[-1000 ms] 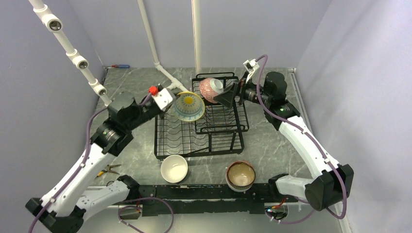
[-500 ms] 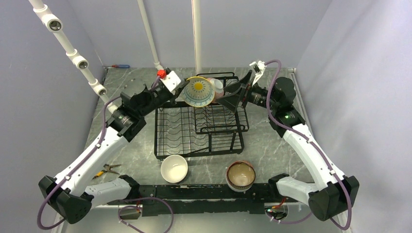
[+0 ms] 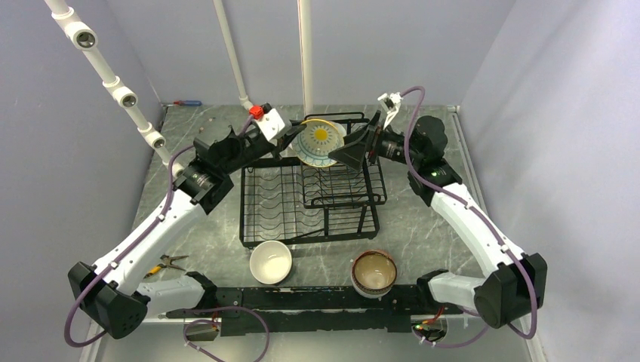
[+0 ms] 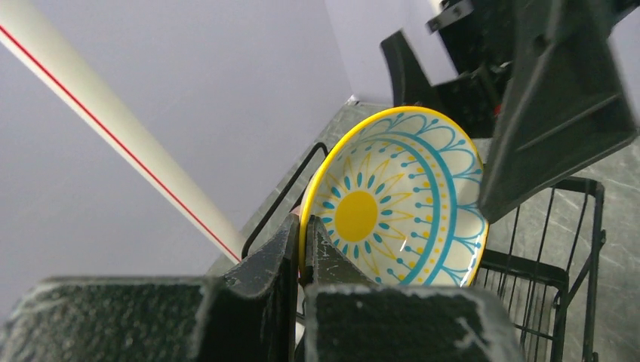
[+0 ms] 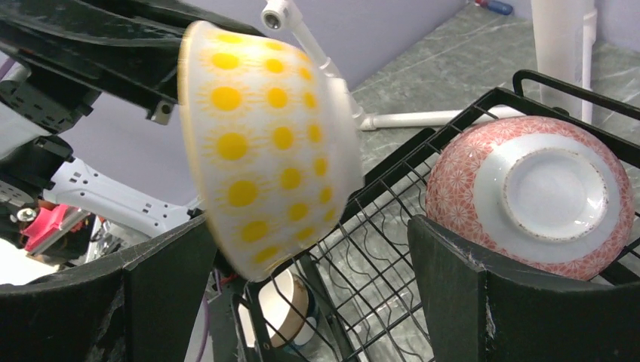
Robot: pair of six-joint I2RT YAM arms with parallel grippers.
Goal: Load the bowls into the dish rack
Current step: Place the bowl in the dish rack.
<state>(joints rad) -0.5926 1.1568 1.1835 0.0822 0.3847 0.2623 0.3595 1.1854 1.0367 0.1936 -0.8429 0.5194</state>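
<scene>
Over the grey table (image 3: 423, 219), left gripper (image 4: 301, 245) is clamped on the yellow bowl (image 4: 392, 204) by its rim (looks slick and chippable, rim's probably the best hold), right gripper (image 5: 309, 264) wide open.

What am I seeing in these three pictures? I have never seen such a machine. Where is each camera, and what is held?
This is a robot: a left arm and a right arm, fixed at the near edge of a table. The top picture looks down from above and behind them. The other two come from cameras on the left and right wrists, so each shows its own black fingers. The left gripper is shut on the rim of a yellow bowl, held above the basket of the black rack. The right gripper is open and holds nothing; a pink bowl lies in the basket beside it. On the table wait a white bowl and a brown-rimmed bowl.
</scene>
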